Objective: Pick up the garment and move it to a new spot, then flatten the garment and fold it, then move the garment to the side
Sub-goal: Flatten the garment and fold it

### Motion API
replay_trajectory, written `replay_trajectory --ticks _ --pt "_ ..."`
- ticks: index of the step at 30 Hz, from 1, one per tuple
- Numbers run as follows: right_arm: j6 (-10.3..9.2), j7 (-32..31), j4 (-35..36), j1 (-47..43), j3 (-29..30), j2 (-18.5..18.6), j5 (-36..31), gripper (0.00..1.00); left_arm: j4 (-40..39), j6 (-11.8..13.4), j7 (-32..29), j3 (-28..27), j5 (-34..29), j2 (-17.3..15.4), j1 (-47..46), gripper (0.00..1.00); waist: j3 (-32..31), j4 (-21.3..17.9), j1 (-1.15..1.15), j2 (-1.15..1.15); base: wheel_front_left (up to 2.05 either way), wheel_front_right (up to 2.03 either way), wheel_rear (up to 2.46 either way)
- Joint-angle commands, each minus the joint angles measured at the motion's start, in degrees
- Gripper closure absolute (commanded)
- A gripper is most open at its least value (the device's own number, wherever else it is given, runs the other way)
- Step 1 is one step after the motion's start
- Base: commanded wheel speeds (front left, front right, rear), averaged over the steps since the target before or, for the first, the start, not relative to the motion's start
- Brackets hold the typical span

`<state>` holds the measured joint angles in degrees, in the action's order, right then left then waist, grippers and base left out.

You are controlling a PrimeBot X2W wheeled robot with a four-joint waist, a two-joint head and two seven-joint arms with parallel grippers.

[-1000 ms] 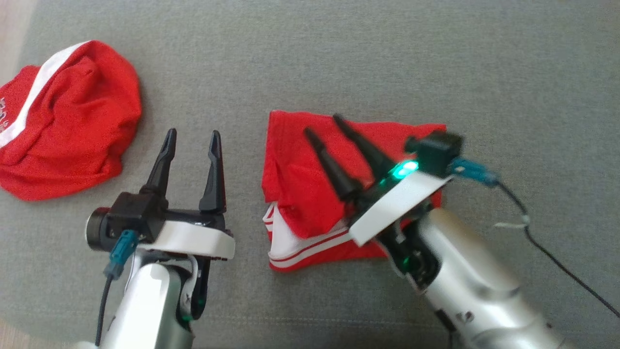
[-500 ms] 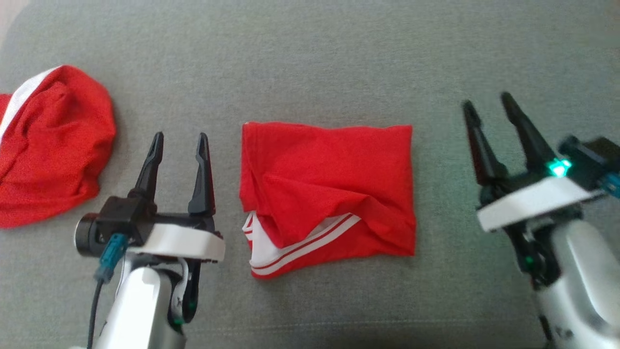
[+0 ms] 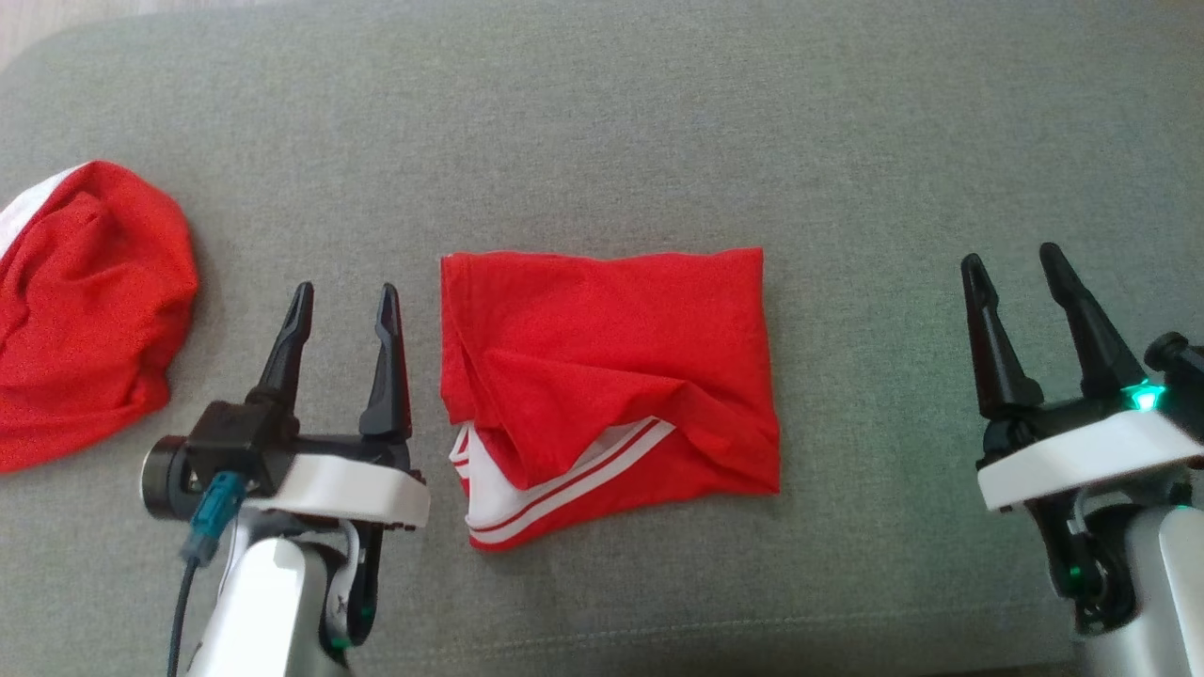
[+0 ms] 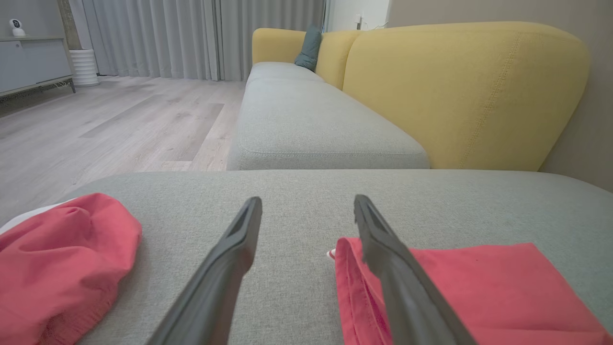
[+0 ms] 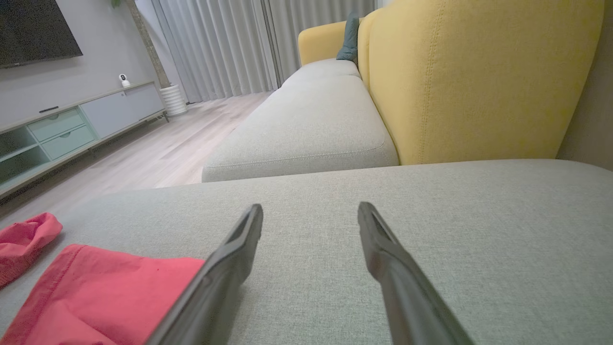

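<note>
The garment (image 3: 611, 376) lies in the middle of the grey seat (image 3: 602, 122), between our two arms. It is red and folded into a rough rectangle. Its top and right edges are quite straight. At the lower left a white band (image 3: 555, 470) with red stripes looks out from under a slanted flap, and some wrinkles run across the middle.

Our left claw (image 3: 345, 289) is spread and holds nothing. It stands just beside the left edge of the garment, and we see no contact with the cloth. In the left wrist view one finger crosses over the near corner of the garment, but we cannot tell if it touches there. Our right claw (image 3: 1008, 254) is also spread and empty, well apart from the garment on its right side, over bare seat.

We judge that the first parts of the task are done: the garment is placed, made flat and folded, though the fold is not very neat. What is left, we think, is the last part, to move the garment to the side. For this a claw must first take hold of it without opening the fold.

A second red heap (image 3: 85, 310) lies crumpled at the far left of the seat. We cannot tell what its role is.
</note>
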<state>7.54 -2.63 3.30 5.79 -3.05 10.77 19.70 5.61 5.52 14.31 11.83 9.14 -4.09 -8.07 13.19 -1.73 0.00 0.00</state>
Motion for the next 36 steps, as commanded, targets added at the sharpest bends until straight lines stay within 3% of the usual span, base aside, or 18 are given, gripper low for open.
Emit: replay_trajectory --ticks 1,12,13,14,15,19,29,36 --pt "-0.05 -0.31 2.44 0.2 -0.71 0.08 -0.49 0.0 -1.68 0.19 0.69 -2.2 -0.55 -1.1 -0.5 0.0 0.05 0.0 0.0 0.0 0.0 0.0 0.0" --pt "-0.05 -0.91 2.87 0.13 -0.62 -0.19 -0.96 0.0 -1.8 0.4 0.69 -1.85 -0.53 -1.39 -0.84 0.0 0.36 0.16 0.0 0.0 0.0 0.0 0.0" --pt "-0.05 -1.0 2.87 0.17 -0.8 -0.14 -0.93 0.12 -1.85 0.43 0.69 -1.83 -0.53 -1.41 -0.87 0.0 0.44 0.18 0.0 0.0 0.0 0.0 0.0" --pt "-0.05 -1.09 2.8 0.25 -0.92 -0.09 -0.91 0.79 -1.91 0.46 0.69 -1.8 -0.53 -1.43 -0.93 0.0 0.56 0.2 0.0 0.0 0.0 0.0 0.0" --pt "-0.05 -1.19 2.68 0.38 -1.14 0.02 -0.89 1.0 -1.98 0.46 0.69 -1.74 -0.53 -1.44 -1.02 0.0 0.71 0.25 0.0 0.0 0.0 0.0 0.0" --pt "-0.05 -1.53 1.38 2.03 -4.46 0.92 -0.52 1.0 -2.27 0.42 0.69 -1.44 -0.64 -1.48 -1.87 0.0 1.78 0.59 0.0 0.0 0.0 0.0 0.0" --pt "-0.05 0.13 -10.01 12.65 -25.45 3.13 4.75 1.0 -2.11 0.1 0.69 -0.44 -0.52 -1.06 -3.98 0.0 3.73 2.54 0.0 0.0 0.0 0.0 0.0" --pt "-0.05 1.42 -16.4 17.56 -34.43 4.48 9.6 1.0 -2.16 0.06 0.69 -0.19 -0.34 -0.71 -4.45 0.0 4.4 3.7 0.0 0.0 0.0 0.0 0.0"
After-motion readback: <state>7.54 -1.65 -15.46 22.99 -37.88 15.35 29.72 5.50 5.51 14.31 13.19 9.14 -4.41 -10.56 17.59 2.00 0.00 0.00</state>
